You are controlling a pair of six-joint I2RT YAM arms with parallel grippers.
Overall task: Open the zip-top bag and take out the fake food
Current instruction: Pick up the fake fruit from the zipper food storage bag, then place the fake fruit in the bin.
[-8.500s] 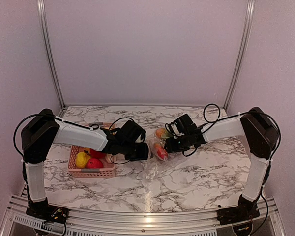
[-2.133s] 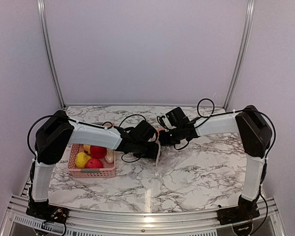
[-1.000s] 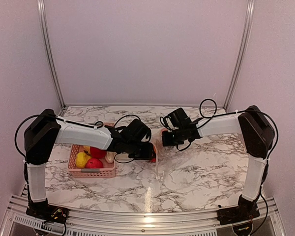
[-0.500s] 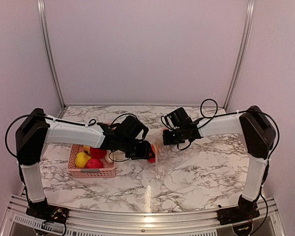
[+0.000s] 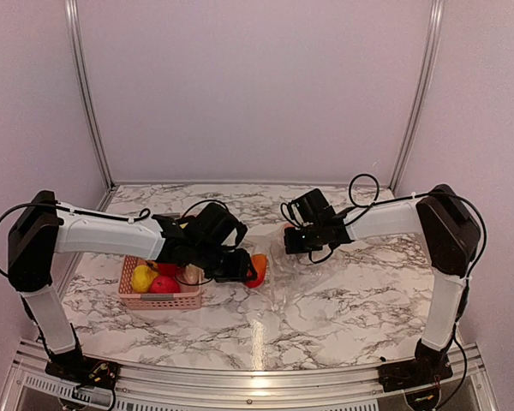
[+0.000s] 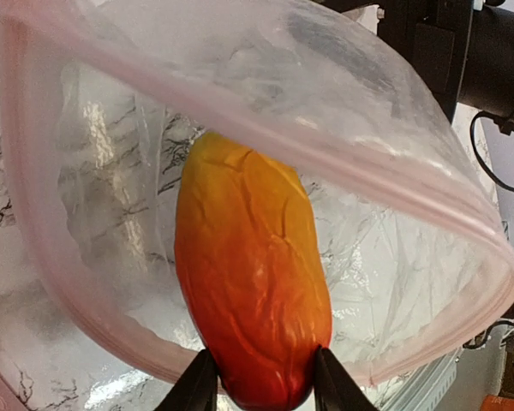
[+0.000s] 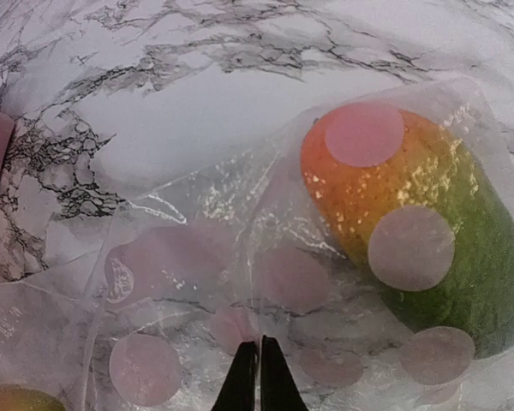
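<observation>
The zip-top bag (image 6: 385, 154) lies open on the marble tabletop (image 5: 368, 300), to the right of the pink basket (image 5: 158, 301), its pink zip strip gaping in a wide loop. One piece of the fake food (image 6: 248, 291), an orange-red fruit (image 5: 257, 270), sits at that mouth, between bag and basket. The left fingers (image 6: 199, 390) are clamped on its near end. Whether its far tip is clear of the rim can't be told from the wrist view. A second piece, an orange-green fruit (image 7: 411, 231), is inside the bag, farther from the basket than the held one. The right fingers (image 7: 247, 385) are pressed together on a fold of the clear plastic, w/ no gap showing. The basket holds yellow, red & pale pieces. Step in hand, by the look of it: drawing the orange-red fruit out & over to the basket. To do it well, the pull should prob. run straight along the fruit's length toward the basket, so the glossy skin doesn't twist out of a grip set only on its end. The right arm should hold the film taut & low so the bag doesn't drag along w/ it. The fruit should also be lifted enough to pass the basket's wall before release. At least one piece, the orange-green one, is left to fetch after this.
</observation>
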